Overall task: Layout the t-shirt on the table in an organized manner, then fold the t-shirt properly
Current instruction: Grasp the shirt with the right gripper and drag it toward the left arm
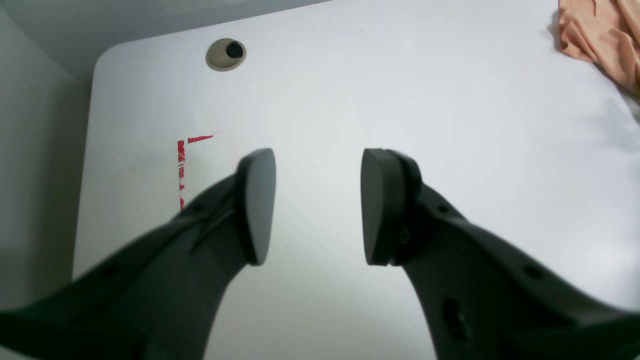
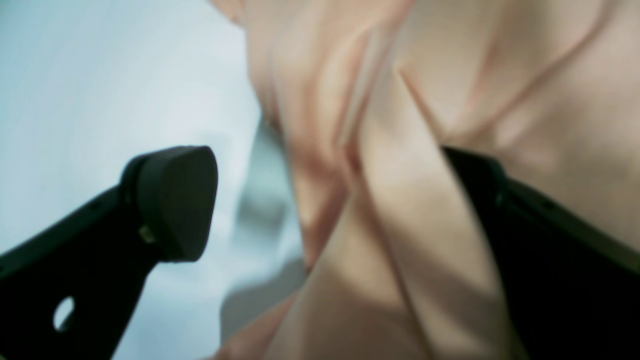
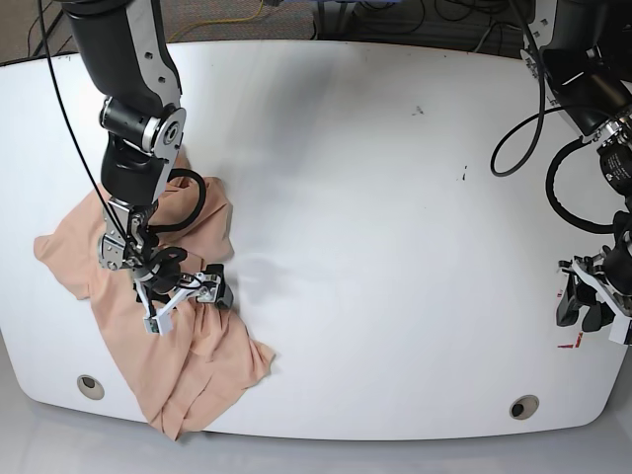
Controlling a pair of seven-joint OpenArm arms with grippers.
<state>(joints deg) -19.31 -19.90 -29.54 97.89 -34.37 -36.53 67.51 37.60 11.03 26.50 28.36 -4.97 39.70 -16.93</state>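
Note:
The peach t-shirt (image 3: 188, 365) lies crumpled at the left front of the white table (image 3: 375, 197), one part reaching the front edge. My right gripper (image 3: 188, 299) is down in the cloth near its middle. Up close, the right gripper (image 2: 330, 165) stands wide open, with a fold of t-shirt (image 2: 500, 75) between the jaws and draped over the right finger. My left gripper (image 3: 583, 306) hovers at the table's far right, away from the shirt. Its pads are apart with nothing between them, so the left gripper (image 1: 319, 165) is open; only a corner of the t-shirt (image 1: 600, 35) shows.
A round grommet hole (image 1: 226, 54) and red corner marks (image 1: 181, 170) lie ahead of the left gripper near the table's rounded corner. A second grommet hole (image 3: 90, 385) sits by the front left edge. Cables (image 3: 415, 25) run behind the table.

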